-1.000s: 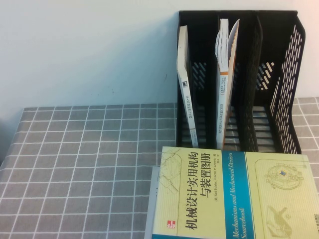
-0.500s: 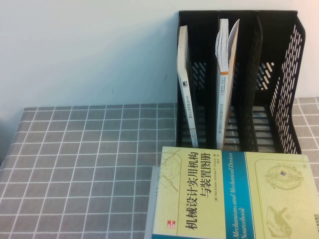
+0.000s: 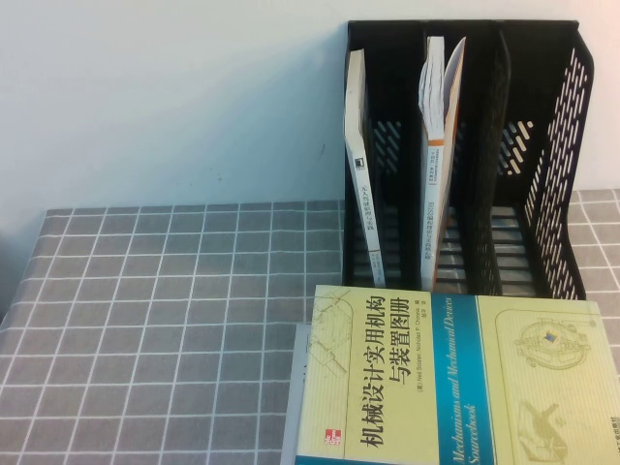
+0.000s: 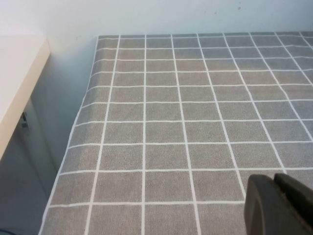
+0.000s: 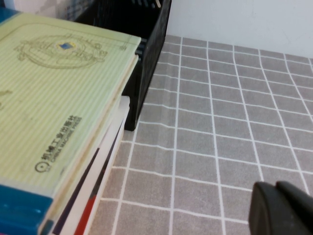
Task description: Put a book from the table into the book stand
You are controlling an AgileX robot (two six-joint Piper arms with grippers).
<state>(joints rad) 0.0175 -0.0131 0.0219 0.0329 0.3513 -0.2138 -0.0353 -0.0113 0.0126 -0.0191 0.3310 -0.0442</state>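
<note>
Two grippers are waiting off the work, so the task is sitting at its very start: the left gripper is hanging pressed together over bare grid-marked grey cloth on the bench at the left, and the right gripper is hovering near the bench at the right of the books, its fingers' state impossible to tell. The thick pale yellow-green book with the blue band is lying flat atop a small stack at the near right, just in front of the black perforated plastic three-slot book stand, whose right slot is standing free while thin white-spined books are occupying the other two. Next, I judge, a gripper is needing to open, take the book by an edge, tip it upright and slide it into that free slot.
</note>
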